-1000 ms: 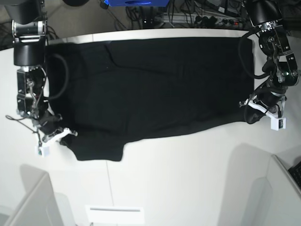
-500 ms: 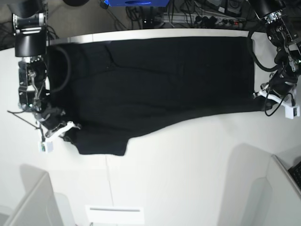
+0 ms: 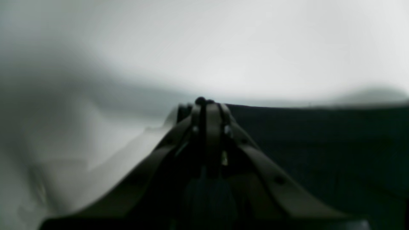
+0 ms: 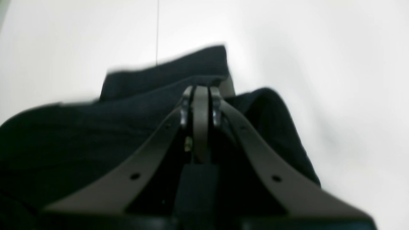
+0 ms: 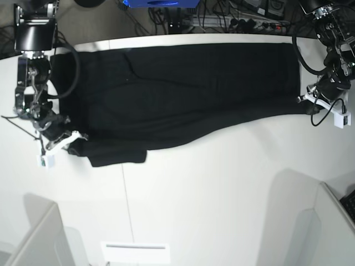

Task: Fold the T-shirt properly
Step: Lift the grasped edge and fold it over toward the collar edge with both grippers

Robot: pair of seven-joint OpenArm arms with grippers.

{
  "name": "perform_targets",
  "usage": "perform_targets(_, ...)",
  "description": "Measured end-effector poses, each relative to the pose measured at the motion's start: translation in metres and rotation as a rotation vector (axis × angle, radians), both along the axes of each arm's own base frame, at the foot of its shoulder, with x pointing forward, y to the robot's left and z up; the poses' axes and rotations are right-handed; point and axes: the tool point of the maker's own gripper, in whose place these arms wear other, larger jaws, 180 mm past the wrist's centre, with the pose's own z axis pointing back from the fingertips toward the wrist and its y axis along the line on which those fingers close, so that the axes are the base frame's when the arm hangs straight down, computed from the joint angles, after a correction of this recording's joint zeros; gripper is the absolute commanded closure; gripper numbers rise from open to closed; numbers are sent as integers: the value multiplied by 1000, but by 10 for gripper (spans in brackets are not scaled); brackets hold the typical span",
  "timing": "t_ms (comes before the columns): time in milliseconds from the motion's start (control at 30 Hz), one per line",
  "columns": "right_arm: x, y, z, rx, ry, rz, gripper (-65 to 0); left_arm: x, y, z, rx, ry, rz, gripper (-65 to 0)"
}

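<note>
Base view: your right gripper (image 5: 71, 140) and left gripper (image 5: 312, 98) are both clamped on the T-shirt (image 5: 183, 94), and they've spread outward over the last second, so its near edge is now stretched between them above the table (image 5: 222, 194), ready for a fold

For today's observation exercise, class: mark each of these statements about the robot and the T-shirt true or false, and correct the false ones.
1. The T-shirt lies spread across the white table with its near edge held up. True.
2. The left claw hangs open above the cloth. False: it is shut on the shirt's edge.
3. The right claw is shut on black fabric. True.
4. An orange sun print faces up. False: only plain black shows.
5. The shirt is folded into a small square. False: it is stretched long between the claws.
</note>
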Motion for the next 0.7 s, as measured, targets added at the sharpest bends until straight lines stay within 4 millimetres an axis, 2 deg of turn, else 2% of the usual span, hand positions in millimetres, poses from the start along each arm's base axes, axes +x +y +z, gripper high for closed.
perform_targets(67,-3,2,3,-6,-7,9,0,3,-3,8,16,-19,-14,0)
perform_targets(167,-5,-3,19,13,-64,-22,0,9,-6,23,37,-67,-30,0)
perform_targets(233,-10,-10,23,19,-79,-53,0,7,-6,21,38,-60,-31,0)
perform_targets(367,-25,-15,11,20,-5,-67,0,5,-7,19,38,-50,-31,0)
perform_targets(467,-32,-24,19,11,-20,-89,0,5,-7,19,37,-49,-31,0)
perform_targets(567,-41,-31,26,-10,-37,-100,0,-6,-9,10,25,12,-43,0)
perform_targets(700,-57,-29,22,-18,-21,-92,0,-9,-10,7,23,34,-47,0)
